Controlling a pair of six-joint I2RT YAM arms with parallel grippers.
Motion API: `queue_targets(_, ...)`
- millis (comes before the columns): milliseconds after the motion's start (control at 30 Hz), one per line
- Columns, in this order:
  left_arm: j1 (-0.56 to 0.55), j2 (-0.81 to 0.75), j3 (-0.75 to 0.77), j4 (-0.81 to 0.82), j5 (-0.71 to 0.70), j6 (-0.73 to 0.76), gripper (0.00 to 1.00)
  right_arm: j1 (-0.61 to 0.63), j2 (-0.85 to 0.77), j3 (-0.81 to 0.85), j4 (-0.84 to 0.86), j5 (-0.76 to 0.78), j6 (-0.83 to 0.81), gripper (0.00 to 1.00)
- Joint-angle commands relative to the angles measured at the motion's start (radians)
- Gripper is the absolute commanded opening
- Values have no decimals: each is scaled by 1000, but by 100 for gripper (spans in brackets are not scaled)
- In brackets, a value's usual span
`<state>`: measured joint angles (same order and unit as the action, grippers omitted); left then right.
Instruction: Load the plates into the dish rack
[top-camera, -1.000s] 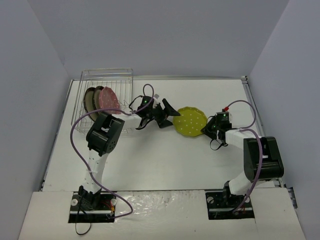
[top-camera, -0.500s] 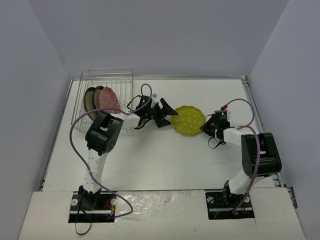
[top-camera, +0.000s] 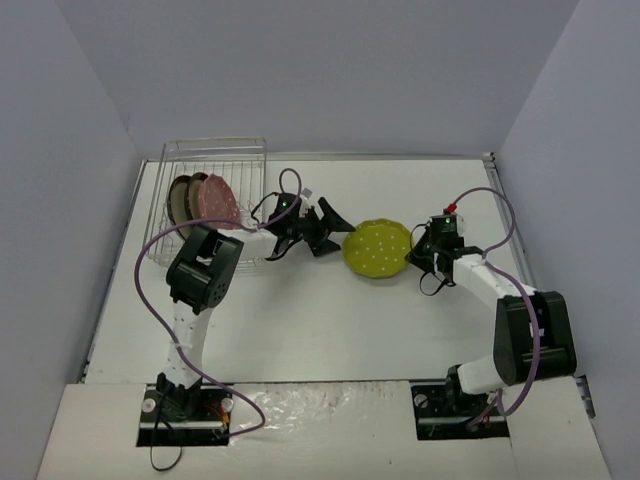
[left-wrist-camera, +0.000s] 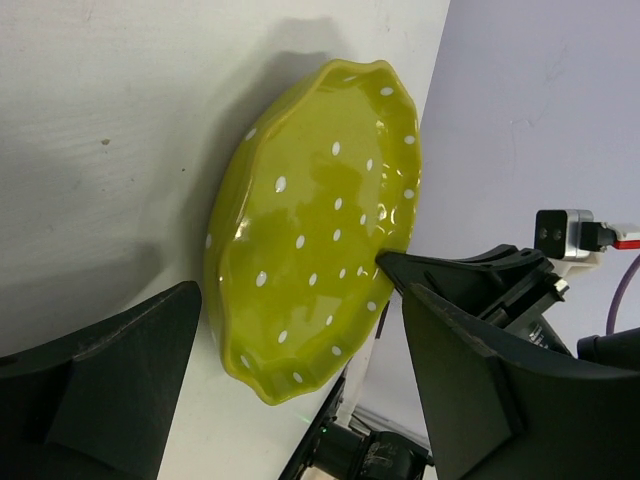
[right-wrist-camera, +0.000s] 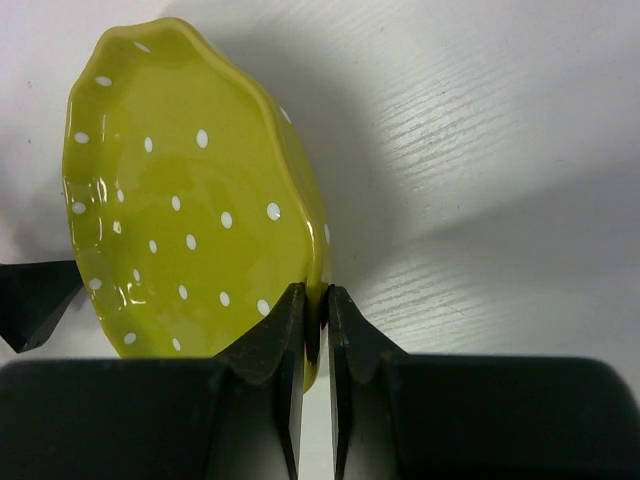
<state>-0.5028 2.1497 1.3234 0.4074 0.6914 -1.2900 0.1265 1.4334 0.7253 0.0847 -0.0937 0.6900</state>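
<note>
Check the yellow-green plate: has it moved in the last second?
Yes, slightly. In the top view the yellow-green plate has shifted left, toward the dish rack, and nearer the arm bases, with the right gripper shut on its rim.

The plate (right-wrist-camera: 180, 210) is yellow-green, sprinkled with white dots.

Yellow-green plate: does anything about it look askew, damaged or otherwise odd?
It is askew only because it is held: the yellow-green plate stands tilted off the table, its rim pinched in the shut right gripper, with the open left gripper near its opposite edge. No chip or crack shows.
</note>
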Motion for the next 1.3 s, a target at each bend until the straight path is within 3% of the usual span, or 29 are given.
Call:
queue_targets(0,7,-102,-1,73,13,-5,78,5,-94,115,33,0,13,0)
queue_targets(300,5,-138,-33,80,9,-12,78,5,-116,163,2,3,11,0)
queue_targets(533,-24,-74,-13,237,48,-129,78,5,-128,193,-17,2,12,0)
queue_targets(1033,-90,3,45,313,51,-190,77,5,-136,215,-38,0,6,0)
queue_targets(1167,-104,42,59,414,55,-260,70,5,-137,214,-42,3,4,0)
queue_targets(1267,-107,55,64,465,58,-293,59,5,-136,212,-43,5,1,0)
